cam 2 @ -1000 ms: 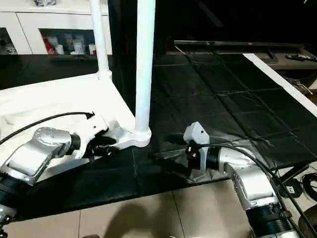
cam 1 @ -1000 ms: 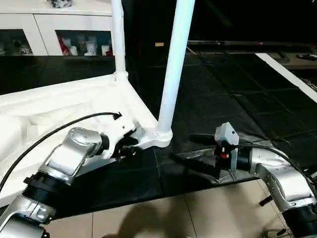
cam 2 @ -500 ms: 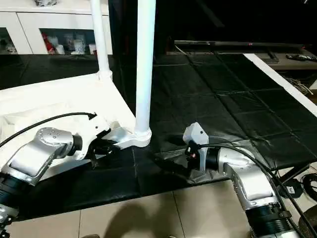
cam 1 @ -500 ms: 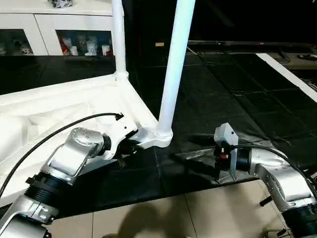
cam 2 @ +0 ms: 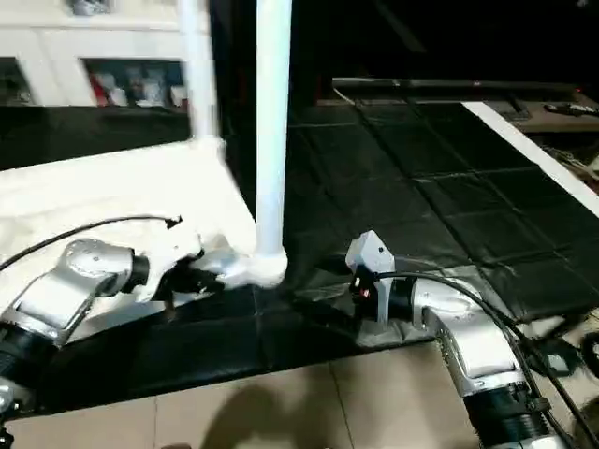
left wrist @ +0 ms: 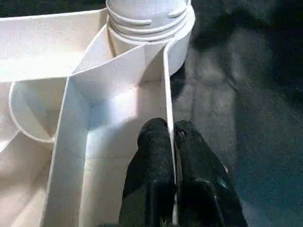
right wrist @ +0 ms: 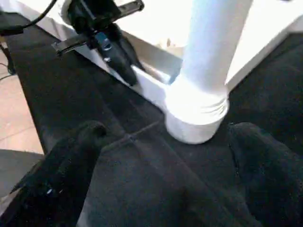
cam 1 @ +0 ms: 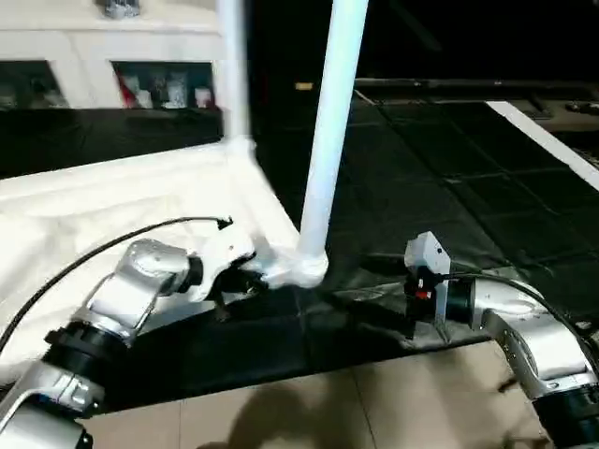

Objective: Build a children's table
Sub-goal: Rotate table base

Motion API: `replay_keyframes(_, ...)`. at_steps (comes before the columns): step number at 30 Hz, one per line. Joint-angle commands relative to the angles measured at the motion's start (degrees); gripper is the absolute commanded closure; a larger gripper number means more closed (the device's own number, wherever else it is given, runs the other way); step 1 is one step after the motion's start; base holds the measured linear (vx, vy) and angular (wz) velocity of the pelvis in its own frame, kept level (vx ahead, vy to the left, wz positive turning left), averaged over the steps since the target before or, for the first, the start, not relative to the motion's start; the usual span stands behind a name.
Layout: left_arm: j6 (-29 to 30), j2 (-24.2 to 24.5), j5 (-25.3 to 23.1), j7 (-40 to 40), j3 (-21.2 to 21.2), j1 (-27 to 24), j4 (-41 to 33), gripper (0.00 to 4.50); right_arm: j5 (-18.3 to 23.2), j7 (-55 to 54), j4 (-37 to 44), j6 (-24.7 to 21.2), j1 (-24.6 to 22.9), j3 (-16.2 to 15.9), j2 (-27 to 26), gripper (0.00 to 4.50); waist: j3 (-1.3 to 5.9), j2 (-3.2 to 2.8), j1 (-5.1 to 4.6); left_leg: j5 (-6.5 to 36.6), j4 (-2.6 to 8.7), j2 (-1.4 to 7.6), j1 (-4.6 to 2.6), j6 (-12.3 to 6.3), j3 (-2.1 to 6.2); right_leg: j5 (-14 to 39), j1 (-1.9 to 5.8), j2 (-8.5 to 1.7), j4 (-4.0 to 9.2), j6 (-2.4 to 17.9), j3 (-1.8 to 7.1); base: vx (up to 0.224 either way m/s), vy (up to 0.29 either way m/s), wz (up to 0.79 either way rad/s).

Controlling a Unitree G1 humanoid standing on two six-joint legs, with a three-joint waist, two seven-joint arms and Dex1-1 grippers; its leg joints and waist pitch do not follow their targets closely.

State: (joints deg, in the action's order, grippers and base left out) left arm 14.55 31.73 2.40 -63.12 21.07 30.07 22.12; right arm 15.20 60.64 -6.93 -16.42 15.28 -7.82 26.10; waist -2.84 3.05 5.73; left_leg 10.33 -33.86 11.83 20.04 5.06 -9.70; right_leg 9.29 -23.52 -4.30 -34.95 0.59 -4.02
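Note:
The white table top (cam 1: 112, 206) lies upside down on the black mat (cam 1: 421, 178), ribs facing up. A white leg (cam 1: 328, 140) stands in the near corner socket (right wrist: 196, 118), and a second leg (cam 1: 234, 75) stands in the far corner. My left gripper (left wrist: 170, 130) is shut on the thin rim wall of the top, just beside the near socket; it also appears in the right wrist view (right wrist: 118, 56). My right gripper (right wrist: 166, 128) hovers low over the mat, open, its fingers (right wrist: 75, 156) spread wide toward the socket without touching it.
A white glass-door cabinet (cam 1: 140, 75) stands at the back left. The mat's front edge meets a tiled floor (cam 1: 328, 412) close to me. A white strip (cam 1: 552, 140) borders the mat at the right. A black cable (cam 1: 84, 257) loops over my left forearm.
The whole picture has shifted a little. The table's near corner seems to have slid slightly toward me with my left gripper on its rim. My right gripper has stayed put.

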Motion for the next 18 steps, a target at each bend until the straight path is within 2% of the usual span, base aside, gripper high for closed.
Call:
replay_keyframes(1, -3.5, -0.9, -0.9, -2.6, 3.1, 0.1, 1.8, 4.47, 0.2, -0.1, 0.2, 0.5, -0.4, 0.7, 0.6, 0.0, 2.94, -0.24, -0.07, 18.6, 4.26, 1.0, -0.61, -0.34, 0.27, 30.0, 1.97, -3.41, 5.9, 4.5, 2.26, 0.0, 0.0, 0.0)
replay_keyframes(6, -5.3, -3.1, 1.9, -6.5, 2.1, 0.8, 2.2, 4.47, 0.5, 0.2, 1.0, 0.3, -1.0, 0.8, 0.9, 0.0, 3.08, -0.51, 0.22, 19.1, 4.46, 1.14, -0.53, 0.16, 0.43, 29.0, 2.17, -3.56, 5.82, 4.9, 2.27, 0.0, 0.0, 0.0)
replay_keyframes(8, -5.8, -3.7, 1.8, -7.2, 2.2, 1.5, 3.6, 4.47, 0.8, 0.6, 1.4, 0.3, -1.3, 0.9, 1.2, 0.0, 3.11, -0.63, 0.56, 18.9, 4.36, 1.2, -0.88, -0.08, 0.14, 26.1, 1.9, -3.45, 5.58, 6.5, 2.49, 0.0, 0.0, 0.0)
replay_keyframes(13, -7.0, -3.7, 2.6, -10.5, 2.0, 1.6, 4.8, 4.47, 2.3, 1.6, 1.4, -0.9, -1.2, 1.2, 1.6, 0.0, 3.2, -0.65, 0.63, 17.3, 4.41, 1.22, -0.33, -0.52, 0.13, 23.9, 2.52, -3.62, 5.16, 7.5, 2.61, 0.0, 0.0, 0.0)
replay_keyframes(15, -6.4, -3.3, 3.7, -13.3, 2.3, 0.7, 2.7, 4.47, 3.5, 1.8, 0.5, -2.0, -0.3, 1.9, 1.1, 0.0, 3.21, -0.65, 0.69, 16.7, 4.46, 1.26, -0.34, -0.51, 0.14, 24.0, 2.53, -3.66, 5.13, 7.5, 2.63, 0.0, 0.0, 0.0)
replay_keyframes(16, -6.3, -3.0, 3.9, -14.6, 2.8, 0.2, 1.5, 4.47, 3.8, 2.0, -0.3, -2.1, 0.6, 2.0, 0.8, 0.0, 3.17, -0.46, 0.59, 16.7, 4.54, 1.32, -0.21, -0.46, 0.19, 24.3, 2.6, -3.7, 5.1, 7.4, 2.59, 0.0, 0.0, 0.0)
replay_keyframes(18, -7.0, -2.9, 3.7, -16.3, 3.5, -0.3, 0.5, 4.47, 3.5, 3.1, -1.5, -0.9, 1.7, 1.5, 0.6, 0.0, 3.12, -0.6, 0.52, 17.0, 4.59, 1.42, -0.33, -0.26, 0.2, 24.5, 2.41, -3.7, 5.09, 7.6, 2.62, 0.0, 0.0, 0.0)
